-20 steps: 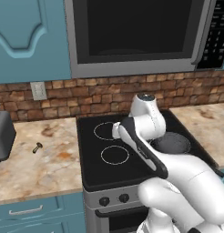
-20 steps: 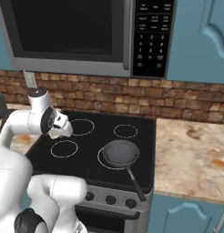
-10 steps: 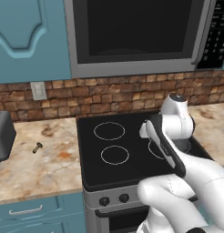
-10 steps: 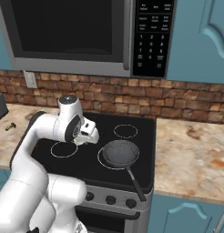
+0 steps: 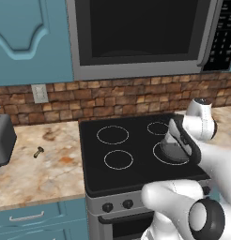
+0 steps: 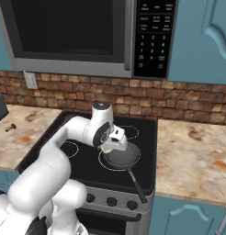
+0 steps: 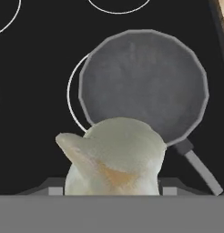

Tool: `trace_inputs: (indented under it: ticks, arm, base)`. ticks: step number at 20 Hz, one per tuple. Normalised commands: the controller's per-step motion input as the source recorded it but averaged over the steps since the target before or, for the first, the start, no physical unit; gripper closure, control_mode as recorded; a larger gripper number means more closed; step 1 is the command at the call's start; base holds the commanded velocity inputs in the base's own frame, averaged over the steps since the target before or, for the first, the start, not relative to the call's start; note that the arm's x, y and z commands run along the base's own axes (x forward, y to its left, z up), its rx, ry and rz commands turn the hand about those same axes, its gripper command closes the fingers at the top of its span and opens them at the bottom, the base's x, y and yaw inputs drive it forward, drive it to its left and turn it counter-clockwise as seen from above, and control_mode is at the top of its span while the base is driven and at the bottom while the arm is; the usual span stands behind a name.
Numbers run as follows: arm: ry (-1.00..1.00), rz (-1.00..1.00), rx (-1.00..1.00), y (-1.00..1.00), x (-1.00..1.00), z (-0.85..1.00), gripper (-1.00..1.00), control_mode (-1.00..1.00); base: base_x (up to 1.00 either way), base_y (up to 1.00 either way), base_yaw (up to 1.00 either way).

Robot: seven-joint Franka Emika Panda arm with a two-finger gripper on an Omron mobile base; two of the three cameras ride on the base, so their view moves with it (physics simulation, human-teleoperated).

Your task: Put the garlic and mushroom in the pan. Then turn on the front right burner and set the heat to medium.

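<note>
Filling the pincer [image 7: 111, 191]: pale, lumpy garlic [image 7: 114, 157] above grey pan [image 7: 143, 82].

Glossy white rounded arm [image 6: 55, 160] segments joined by dark grey joint rings.

My white arm reaches forward from the base, elbow bent, wrist turned downward. My two-finger gripper [image 6: 115, 146] points down, its jaws closed around the pale whitish lumpy garlic bulb [image 7: 114, 157], held clear of any surface.
</note>
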Motion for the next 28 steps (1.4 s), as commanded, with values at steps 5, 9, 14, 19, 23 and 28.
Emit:
trace_inputs:
  ticks: [5,9,14,19,23,28]
  arm:
    - [0.17,0.00,0.00,-0.32,0.68,-0.08,1.00,-1.00]
    - [0.11,0.00,0.00,-0.05,0.50,-0.23,1.00,-1.00]
    - [0.03,0.00,0.00,-0.10,0.05,-0.38,1.00,-1.00]
    - [0.00,0.00,0.01,-0.13,0.05,-0.43,1.00,-1.00]
    - [0.00,0.00,0.02,-0.08,0.09,-0.38,1.00,-1.00]
    - [0.00,0.00,0.02,-0.02,0.25,-0.22,1.00,-1.00]
  base:
    - [0.00,0.00,0.00]
    - [0.00,0.00,0.00]
    - [0.00,0.00,0.00]
    - [0.00,0.00,0.00]
    - [0.00,0.00,0.00]
    - [0.00,0.00,0.00]
